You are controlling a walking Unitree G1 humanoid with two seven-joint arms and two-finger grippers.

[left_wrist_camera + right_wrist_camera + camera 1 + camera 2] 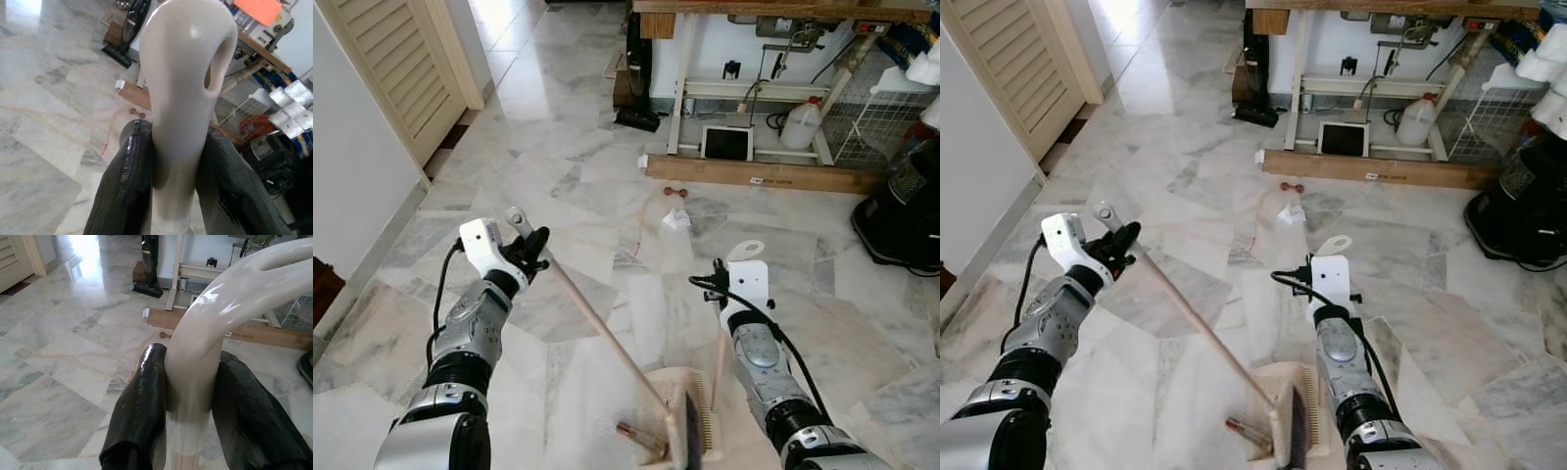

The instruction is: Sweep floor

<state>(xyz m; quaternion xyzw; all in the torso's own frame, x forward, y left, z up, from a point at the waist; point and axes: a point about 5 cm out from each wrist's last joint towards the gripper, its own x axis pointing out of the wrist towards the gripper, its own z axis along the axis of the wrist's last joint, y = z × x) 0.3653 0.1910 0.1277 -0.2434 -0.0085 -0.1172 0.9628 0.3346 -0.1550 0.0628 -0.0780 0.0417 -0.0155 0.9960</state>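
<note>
Left hand (530, 250) clamped on broom handle (597, 328), right hand (719, 284) on dustpan handle (718, 367).

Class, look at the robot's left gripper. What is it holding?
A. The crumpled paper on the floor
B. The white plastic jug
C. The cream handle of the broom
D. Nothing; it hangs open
C: the left gripper is shut on the broom handle, both fingers pressing its cream end.

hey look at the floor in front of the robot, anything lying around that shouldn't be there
Yes. A crumpled white scrap of paper and a small reddish dumbbell-shaped piece lie loose on the marble floor, short of the long cardboard box. Another reddish bit lies by the dustpan at the robot's feet.
</note>
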